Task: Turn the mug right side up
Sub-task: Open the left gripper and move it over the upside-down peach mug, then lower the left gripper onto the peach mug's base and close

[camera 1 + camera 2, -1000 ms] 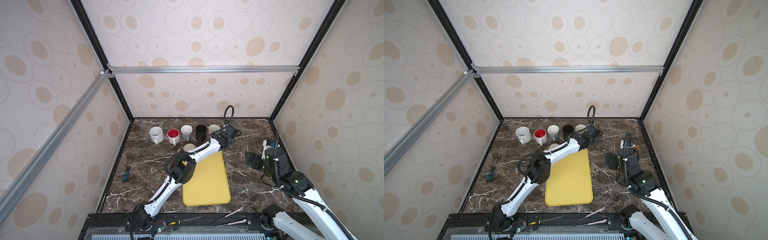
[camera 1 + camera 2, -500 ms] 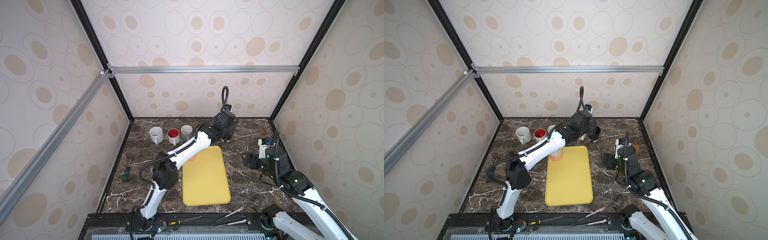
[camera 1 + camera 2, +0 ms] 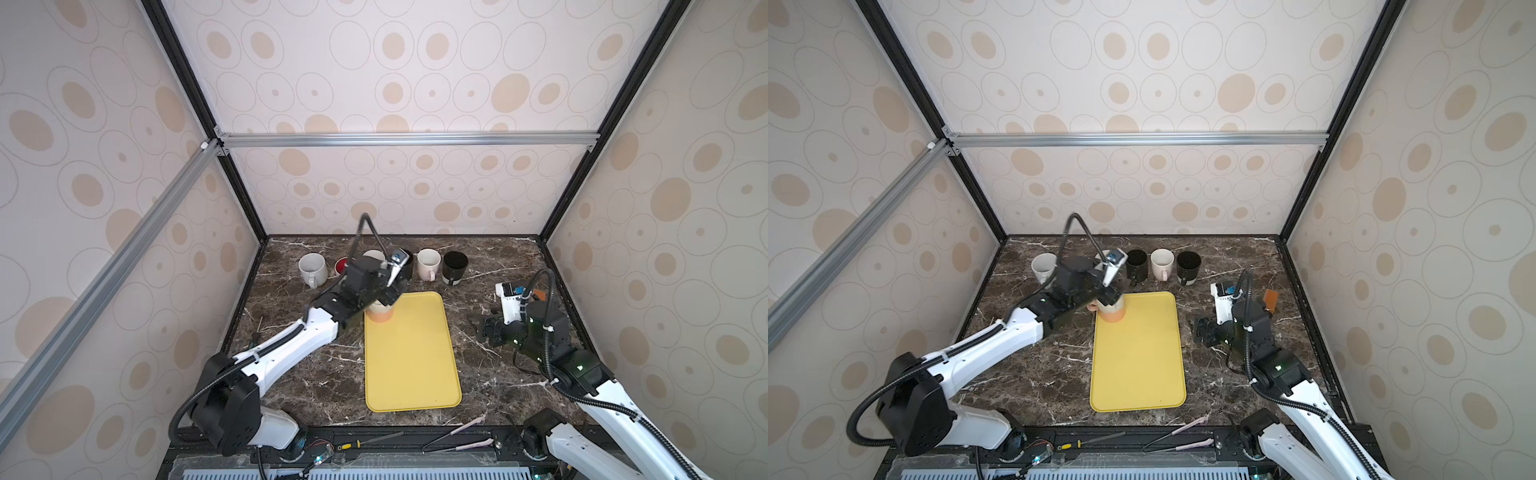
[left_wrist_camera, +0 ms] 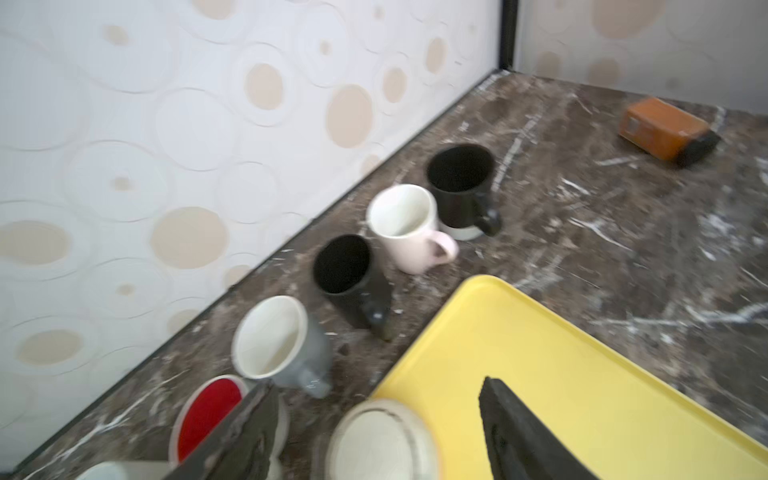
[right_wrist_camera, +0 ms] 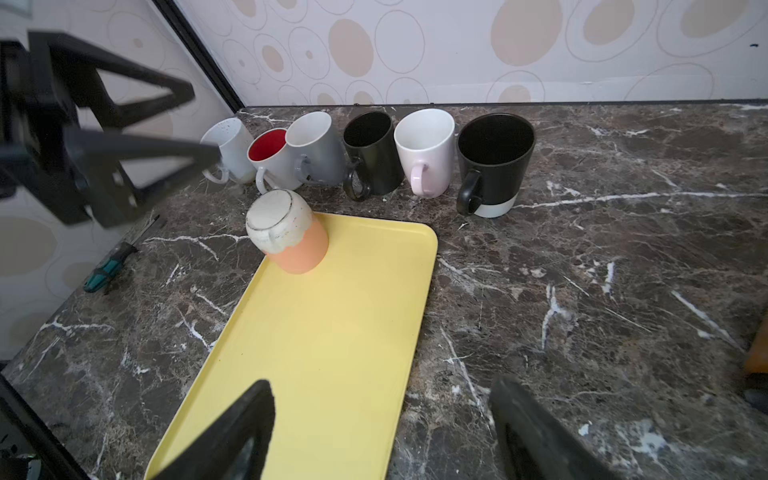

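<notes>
**Left pincer swinging, open, over the overturned mug**

The left pincer point(image 4: 376, 384) moves with its jaws well apart and holds nothing. In its wrist view the cream base of the orange mug point(image 4: 380, 440) shows at the bottom centre of the frame, between the two dark fingers and below them, with no contact that I can see. That mug point(image 5: 291, 237) sits mouth down on the upper left corner of the yellow tray point(image 5: 332, 353), its handle facing the frame's left in a top view point(image 3: 1092, 306).

The high, tilted pincer is still swinging left, seemingly towards the mug's handle side, so the mug can be lifted and flipped. The right pincer point(image 5: 380, 386) is also open and empty, parked over the marble to the right of the tray, seemingly kept clear.

A second ago the left pincer was at the right end of the row of upright mugs point(image 5: 372, 145) along the upper edge of the table, near the black mug with a white base point(image 5: 494, 158). It has since swung left and toward the frame's centre, passing above the tray corner. The right pincer has barely shifted.
</notes>
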`<state>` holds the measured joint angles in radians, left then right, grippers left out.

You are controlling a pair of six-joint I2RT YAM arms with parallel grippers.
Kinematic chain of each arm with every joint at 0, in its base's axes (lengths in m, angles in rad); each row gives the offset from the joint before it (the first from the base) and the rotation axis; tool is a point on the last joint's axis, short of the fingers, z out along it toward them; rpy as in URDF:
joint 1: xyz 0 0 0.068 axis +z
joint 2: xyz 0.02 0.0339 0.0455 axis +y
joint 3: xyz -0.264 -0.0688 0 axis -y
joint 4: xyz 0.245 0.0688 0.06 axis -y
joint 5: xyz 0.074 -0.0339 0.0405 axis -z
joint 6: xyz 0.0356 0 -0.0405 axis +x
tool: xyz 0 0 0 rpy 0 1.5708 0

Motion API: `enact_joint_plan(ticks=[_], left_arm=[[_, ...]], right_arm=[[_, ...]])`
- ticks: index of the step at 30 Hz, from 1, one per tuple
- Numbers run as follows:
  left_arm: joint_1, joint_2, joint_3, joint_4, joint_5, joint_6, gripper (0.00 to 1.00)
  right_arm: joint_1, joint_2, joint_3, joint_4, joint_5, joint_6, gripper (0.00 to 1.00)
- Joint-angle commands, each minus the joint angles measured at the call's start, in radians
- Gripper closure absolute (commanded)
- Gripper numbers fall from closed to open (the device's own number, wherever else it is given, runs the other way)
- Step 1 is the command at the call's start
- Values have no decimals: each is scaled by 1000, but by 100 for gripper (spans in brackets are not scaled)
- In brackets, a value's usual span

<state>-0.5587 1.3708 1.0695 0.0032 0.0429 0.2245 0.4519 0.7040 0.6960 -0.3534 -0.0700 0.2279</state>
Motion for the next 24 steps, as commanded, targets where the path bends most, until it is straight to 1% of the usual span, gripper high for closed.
enact_joint_plan(ticks=[1, 3, 4, 7, 8, 10, 12, 13, 15, 18, 22, 24], left_arm=[[84, -41, 40, -139, 116, 99, 24], [131, -24, 55, -264, 180, 189, 27], [141, -11, 64, -313, 191, 230, 27], [166, 36, 71, -422, 164, 355, 26], [181, 52, 75, -475, 172, 399, 25], [222, 94, 98, -589, 227, 479, 25], [265, 146, 127, -683, 228, 554, 26], [275, 159, 132, -700, 214, 577, 26], [301, 158, 114, -666, 200, 597, 25], [329, 182, 107, -652, 281, 614, 26], [330, 194, 71, -576, 335, 633, 26], [331, 206, 67, -550, 343, 628, 26]], right_arm=[[12, -32, -32, 102, -32, -100, 16], [14, -36, -39, 104, -59, -112, 16], [17, -35, -39, 104, -67, -111, 16], [27, -35, -39, 101, -77, -112, 15], [31, -37, -39, 98, -72, -114, 15], [33, -46, -44, 106, -55, -97, 15], [33, -74, -63, 136, -47, -82, 15], [33, -84, -68, 141, -42, -80, 15], [33, -96, -70, 137, -18, -79, 15], [33, -97, -70, 128, -5, -78, 15], [33, -87, -69, 129, -2, -71, 16], [33, -83, -66, 124, 14, -69, 16]])
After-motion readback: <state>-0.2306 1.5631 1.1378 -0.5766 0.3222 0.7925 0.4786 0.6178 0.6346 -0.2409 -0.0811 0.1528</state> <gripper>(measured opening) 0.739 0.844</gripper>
